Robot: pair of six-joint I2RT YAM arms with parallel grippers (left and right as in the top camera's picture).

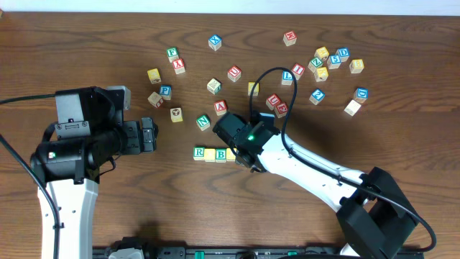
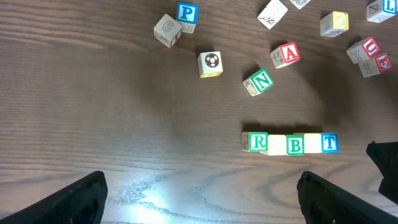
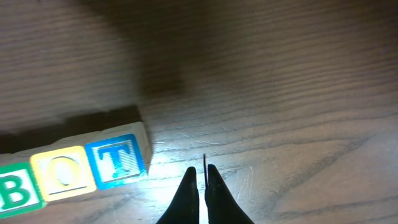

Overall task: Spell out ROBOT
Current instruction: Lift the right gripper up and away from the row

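Observation:
A row of letter blocks lies on the wooden table [image 1: 86, 43]. In the left wrist view it reads green R [image 2: 258, 142], a pale block [image 2: 277, 145], green B [image 2: 295, 145], a pale block [image 2: 313, 143], blue T [image 2: 329, 143]. The right wrist view shows B [image 3: 12, 193], yellow O [image 3: 62, 174] and T [image 3: 115, 160] touching side by side. My right gripper [image 3: 202, 171] is shut and empty, just right of the T; from overhead [image 1: 244, 155] it hides the row's right end. My left gripper [image 2: 202, 199] is open and empty, left of the row [image 1: 149, 135].
Loose blocks lie behind the row: green N [image 1: 203, 122], red A [image 1: 221, 108], a soccer-ball block [image 1: 176, 114], blue P [image 1: 165, 91]. A cluster of several blocks [image 1: 323, 61] sits at the back right. The right arm's cable [image 1: 284, 93] loops over the middle.

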